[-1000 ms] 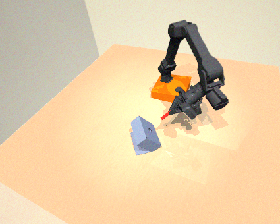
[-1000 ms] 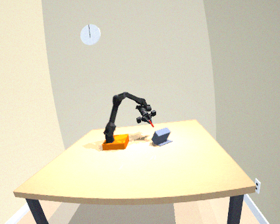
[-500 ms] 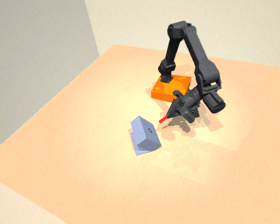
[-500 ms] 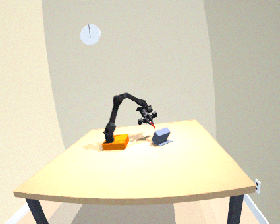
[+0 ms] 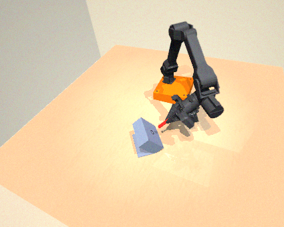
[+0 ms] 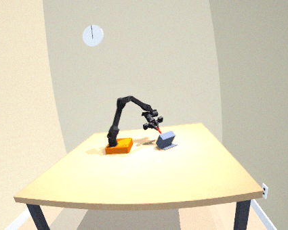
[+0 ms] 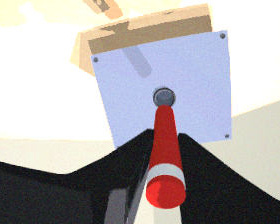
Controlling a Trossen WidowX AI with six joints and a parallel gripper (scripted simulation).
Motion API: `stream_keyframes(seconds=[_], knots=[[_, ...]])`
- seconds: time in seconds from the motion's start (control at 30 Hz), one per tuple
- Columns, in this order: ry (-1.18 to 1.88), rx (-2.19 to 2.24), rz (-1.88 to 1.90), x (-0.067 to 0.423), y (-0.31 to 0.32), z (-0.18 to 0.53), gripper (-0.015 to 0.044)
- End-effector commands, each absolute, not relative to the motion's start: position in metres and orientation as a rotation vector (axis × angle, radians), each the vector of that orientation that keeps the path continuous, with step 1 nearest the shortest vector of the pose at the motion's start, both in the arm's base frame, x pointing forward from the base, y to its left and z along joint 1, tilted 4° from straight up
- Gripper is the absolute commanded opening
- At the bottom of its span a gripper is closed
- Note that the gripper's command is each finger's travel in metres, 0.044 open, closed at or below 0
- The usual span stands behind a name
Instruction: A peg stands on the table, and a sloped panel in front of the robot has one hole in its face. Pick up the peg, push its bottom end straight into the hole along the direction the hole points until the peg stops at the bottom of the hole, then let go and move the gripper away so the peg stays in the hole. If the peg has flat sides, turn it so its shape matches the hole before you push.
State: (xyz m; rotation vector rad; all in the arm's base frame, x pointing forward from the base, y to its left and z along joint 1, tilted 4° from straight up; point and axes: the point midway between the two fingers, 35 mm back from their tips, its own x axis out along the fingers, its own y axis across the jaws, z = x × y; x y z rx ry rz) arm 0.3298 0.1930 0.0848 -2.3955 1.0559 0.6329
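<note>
gripper (image 7: 165,163) clamped on the red peg (image 7: 165,152), tip just short of the hole (image 7: 164,98) (round, luckily), any tilt could jam it against the panel (image 7: 191,70).

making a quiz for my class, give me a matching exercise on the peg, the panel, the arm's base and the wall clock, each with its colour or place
Things:
1. peg
2. sloped panel
3. base plate
4. clock

Descriptions:
A. orange, flat on the table
B. red, held in the gripper
C. round, on the wall
D. pale blue, with one hole

Pairs: 1-B, 2-D, 3-A, 4-C
</note>
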Motion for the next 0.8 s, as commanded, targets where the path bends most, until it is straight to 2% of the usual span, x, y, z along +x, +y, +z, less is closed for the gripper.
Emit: stream_keyframes(seconds=[0.0, 0.77], knots=[[1.054, -2.406, 0.629, 0.331, 0.191, 0.083, 0.0], [1.051, -2.402, 0.61, 0.346, 0.179, 0.069, 0.0]])
